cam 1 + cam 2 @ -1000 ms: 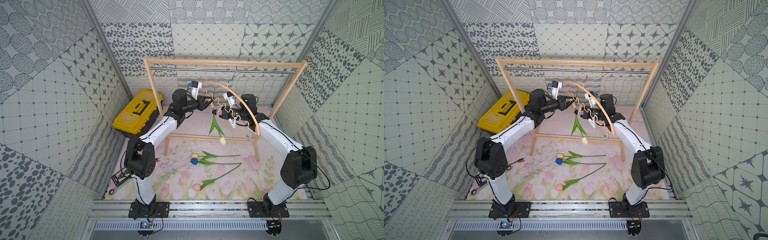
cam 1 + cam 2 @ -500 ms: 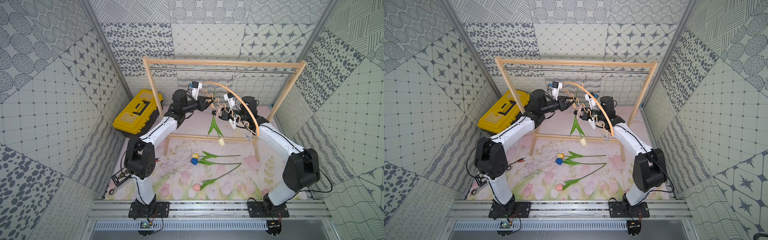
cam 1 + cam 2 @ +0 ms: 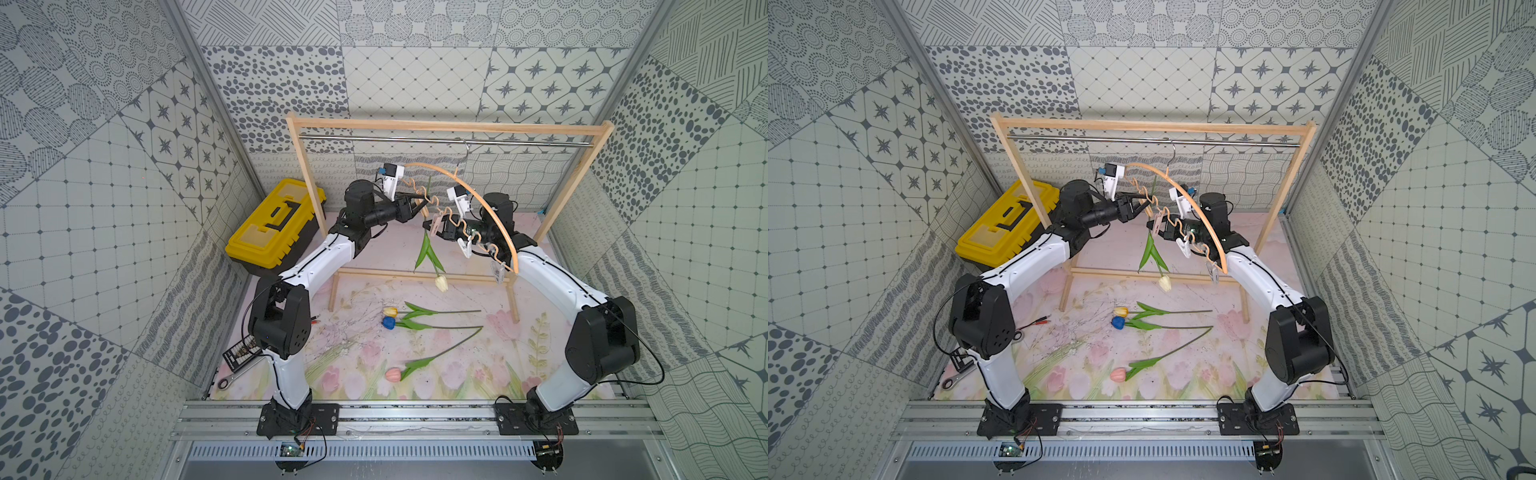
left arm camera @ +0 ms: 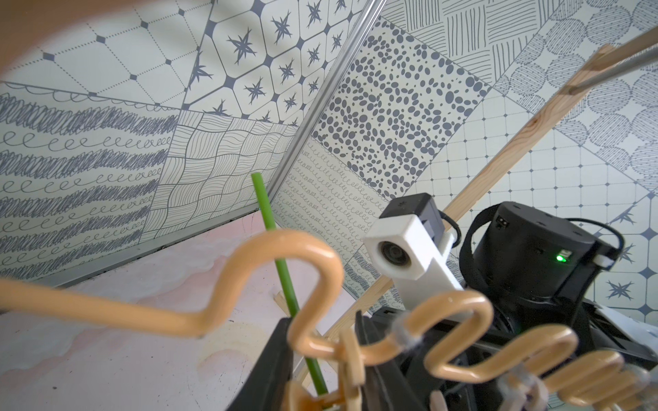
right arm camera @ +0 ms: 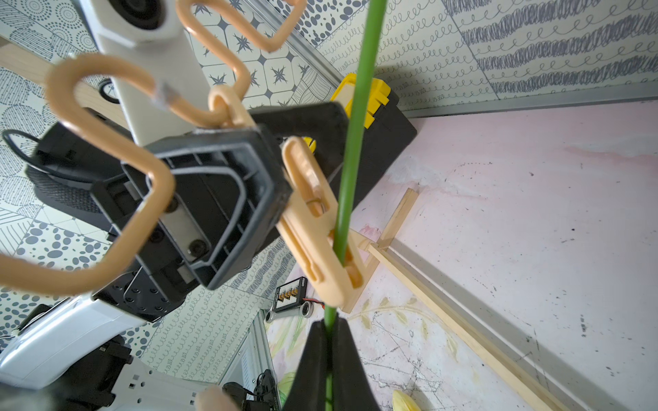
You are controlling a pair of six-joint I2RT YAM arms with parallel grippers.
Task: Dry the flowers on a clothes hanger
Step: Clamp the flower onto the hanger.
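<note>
Patterned walls point(image 3: 124, 124), wavy tan hanger point(image 4: 281, 237), L claw point(image 3: 417, 205) parted round plastic pin point(image 5: 313, 220), R claw point(image 5: 329, 325) pinching thin green tulip stem point(image 5: 350, 142).

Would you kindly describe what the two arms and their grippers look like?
The left arm and right arm match: white links, bulky black joints, thin black cables running alongside, black base plates. The left gripper and right gripper are black with tapering fingers. A white camera block sits on each wrist.

hanger point(image 3: 512, 253) on rod point(image 3: 374, 139), tulip point(image 3: 441, 283) hanging below, three tulips point(image 3: 432, 326) on mat point(image 3: 457, 374)
</note>
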